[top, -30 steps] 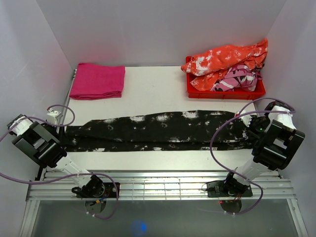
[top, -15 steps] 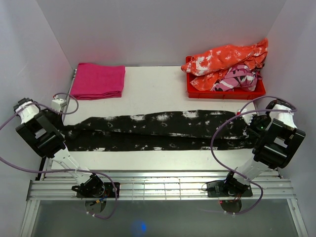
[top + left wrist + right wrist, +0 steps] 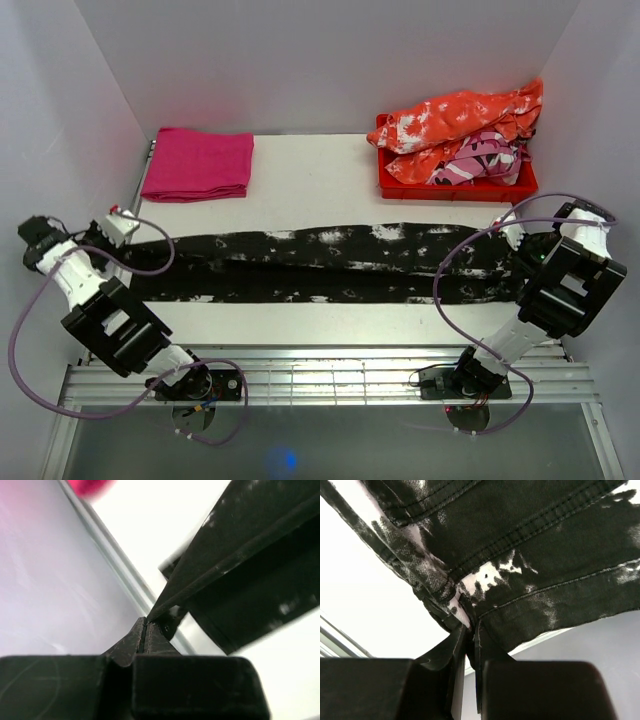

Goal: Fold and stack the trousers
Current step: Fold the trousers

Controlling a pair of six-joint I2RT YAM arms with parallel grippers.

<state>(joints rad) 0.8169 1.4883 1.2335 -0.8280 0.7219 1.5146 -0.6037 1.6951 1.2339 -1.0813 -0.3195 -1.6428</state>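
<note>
one pair of trousers (image 3: 320,262), one magenta cloth (image 3: 198,164), one red bin (image 3: 455,188) (inside: one orange garment (image 3: 450,118), one pink garment (image 3: 482,160)).

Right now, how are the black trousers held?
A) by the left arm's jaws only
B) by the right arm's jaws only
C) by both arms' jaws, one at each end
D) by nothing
C: in each wrist view the jaws are shut on the black fabric, and in the top view the trousers stretch between them.

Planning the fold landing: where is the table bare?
Widest bare table lies behind the trousers, between the magenta cloth and the red bin. A narrow strip runs between trousers and near rail. Far right corner is crowded.
</note>
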